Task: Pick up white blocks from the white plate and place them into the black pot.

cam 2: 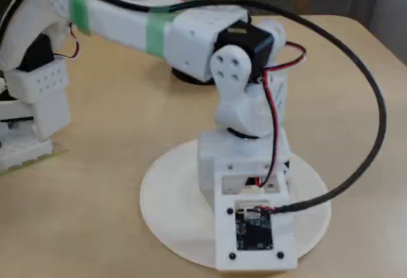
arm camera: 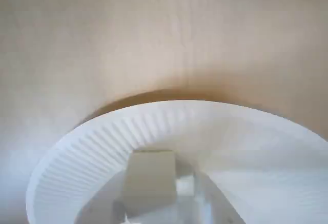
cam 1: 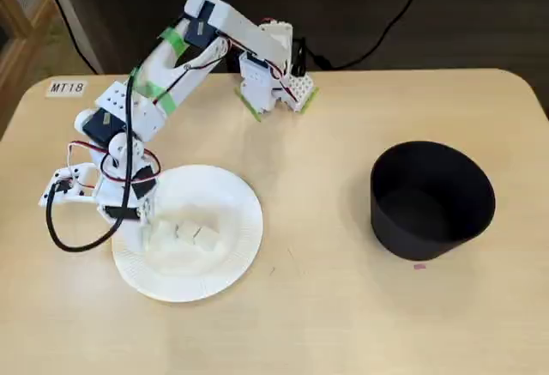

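Ribbed white plate (cam 1: 244, 246) holds three cream white blocks (cam 1: 184, 236); black pot (cam 1: 433, 212) right looks empty. Gripper (cam 1: 147, 220) fingers, can't tell.

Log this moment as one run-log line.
phase: reach | pincer: low over white plate, state unclear | white blocks: on plate | black pot: apart, no blocks visible

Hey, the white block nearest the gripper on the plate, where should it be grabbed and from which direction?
Grip that white block across two opposite flat side faces, coming straight down from above. It is a small cube lying flat on the white plate, with other blocks close on its right in a fixed view, so a sideways approach would likely bump them. The gripper is already at the plate's left side.
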Robot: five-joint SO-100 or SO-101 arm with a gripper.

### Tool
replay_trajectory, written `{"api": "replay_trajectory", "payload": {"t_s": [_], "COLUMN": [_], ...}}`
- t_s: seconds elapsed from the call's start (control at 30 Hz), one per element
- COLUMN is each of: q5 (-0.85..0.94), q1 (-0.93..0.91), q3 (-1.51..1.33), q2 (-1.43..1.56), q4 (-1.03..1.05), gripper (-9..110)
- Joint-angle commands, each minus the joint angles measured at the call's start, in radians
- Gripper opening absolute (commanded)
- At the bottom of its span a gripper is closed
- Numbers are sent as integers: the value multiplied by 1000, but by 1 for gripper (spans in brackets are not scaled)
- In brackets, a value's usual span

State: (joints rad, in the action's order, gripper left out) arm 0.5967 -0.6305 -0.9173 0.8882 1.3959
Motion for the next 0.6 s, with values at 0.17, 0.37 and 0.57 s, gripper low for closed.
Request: {"api": "replay_trajectory", "payload": {"t_s": [0.17,0.37,0.57], "q5": [-35,-84,-195], "q1": [18,43,189], "q3": [161,336,336], "q2": [-46,67,434], "q4": [81,249,229], "gripper": [-2,-2,-2]}}
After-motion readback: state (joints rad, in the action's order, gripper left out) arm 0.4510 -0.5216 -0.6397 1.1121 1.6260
